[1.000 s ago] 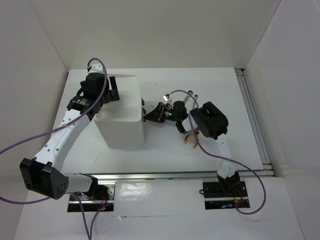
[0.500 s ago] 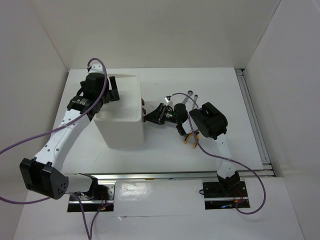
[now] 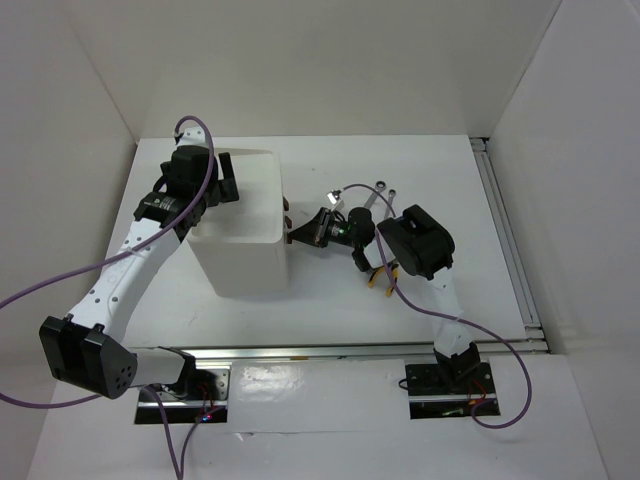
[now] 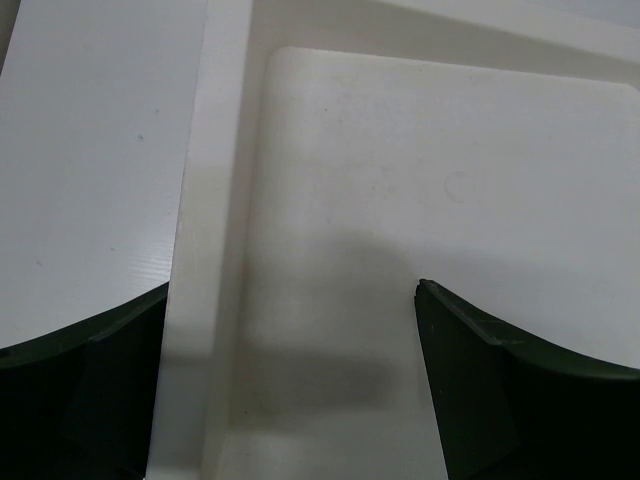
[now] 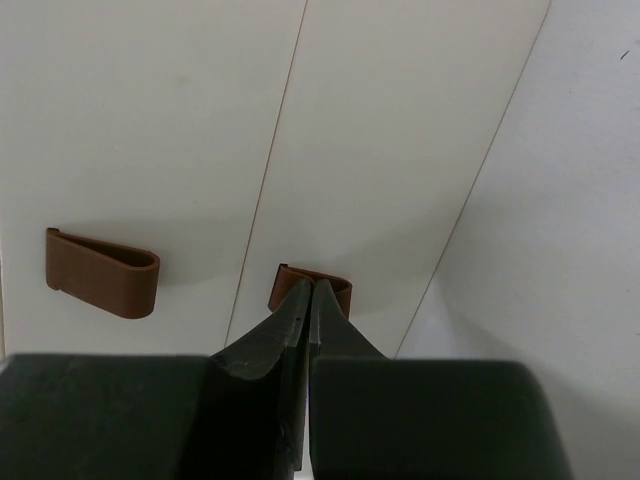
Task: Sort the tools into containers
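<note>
Black right pincer [image 5: 308,292] is closed to a hairline slit, its tips against a brown knob [image 5: 340,287] on a white drawer front [image 5: 400,150]. Whether it nips the knob cannot be told. A second knob [image 5: 100,272] sits beside it on the neighbouring drawer, long axis across that front. Behind the pincer, under its arm, yellow-handled pliers [image 3: 378,275] lie on the surface [image 3: 450,180]. Left pincer [image 4: 292,288] hangs wide open, empty, astride the side wall of the recessed top tray [image 4: 400,150].

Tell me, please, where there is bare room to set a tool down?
Bare: the top tray under the open left gripper, and the table right of the right arm. Crowded: around the right gripper, wrench and pliers.
</note>
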You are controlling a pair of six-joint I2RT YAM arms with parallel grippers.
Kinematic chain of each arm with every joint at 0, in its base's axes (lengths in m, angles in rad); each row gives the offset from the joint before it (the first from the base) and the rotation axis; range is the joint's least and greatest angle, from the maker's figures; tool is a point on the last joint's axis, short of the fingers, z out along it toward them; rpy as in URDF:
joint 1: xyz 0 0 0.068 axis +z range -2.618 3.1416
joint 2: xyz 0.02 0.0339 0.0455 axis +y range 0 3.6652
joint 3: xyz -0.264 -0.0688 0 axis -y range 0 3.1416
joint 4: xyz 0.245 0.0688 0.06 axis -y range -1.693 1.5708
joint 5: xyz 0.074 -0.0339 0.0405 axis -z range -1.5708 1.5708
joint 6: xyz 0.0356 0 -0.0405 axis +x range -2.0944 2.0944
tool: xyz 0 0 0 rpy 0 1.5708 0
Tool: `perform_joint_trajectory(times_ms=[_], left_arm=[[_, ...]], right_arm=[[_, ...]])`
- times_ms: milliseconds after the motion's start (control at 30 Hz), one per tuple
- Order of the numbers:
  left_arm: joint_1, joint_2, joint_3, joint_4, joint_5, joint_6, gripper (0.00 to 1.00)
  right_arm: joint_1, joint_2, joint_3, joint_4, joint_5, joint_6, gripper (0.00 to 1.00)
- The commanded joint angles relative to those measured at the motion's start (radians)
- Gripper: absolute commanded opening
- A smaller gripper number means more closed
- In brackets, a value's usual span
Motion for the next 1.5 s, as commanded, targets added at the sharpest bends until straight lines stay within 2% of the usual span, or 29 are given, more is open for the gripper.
perform_joint_trajectory(times_ms=[0, 133, 267, 467, 1000, 1433, 1467], left_arm=[[-0.027, 0.044, -0.048, -0.111, 0.171, 0.021, 1.0], [-0.027, 0.044, -0.048, -0.111, 0.171, 0.021, 1.0], [-0.027, 0.044, -0.048, -0.111, 0.171, 0.021, 1.0], [-0.027, 0.044, -0.048, -0.111, 0.171, 0.021, 1.0], [-0.027, 0.044, -0.048, -0.111, 0.171, 0.021, 1.0], [-0.027, 0.044, -0.048, -0.111, 0.171, 0.021, 1.0], [-0.027, 0.044, -0.048, -0.111, 0.171, 0.021, 1.0]], right_arm=[[0.057, -0.005, 0.024, 0.077, -0.053, -0.01, 0.0], [0.044, -0.054, -0.019, 0.013, -0.041, -0.061, 0.0], [0.021, -0.166, -0.073, -0.212, 0.008, -0.19, 0.0], [-0.06, -0.275, -0.142, -0.351, 0.03, -0.274, 0.0], [-0.219, -0.332, -0.217, -0.47, -0.007, -0.369, 0.0], [-0.301, -0.393, -0.256, -0.49, -0.041, -0.397, 0.0], [-0.31, -0.405, -0.256, -0.49, -0.041, -0.397, 0.06]])
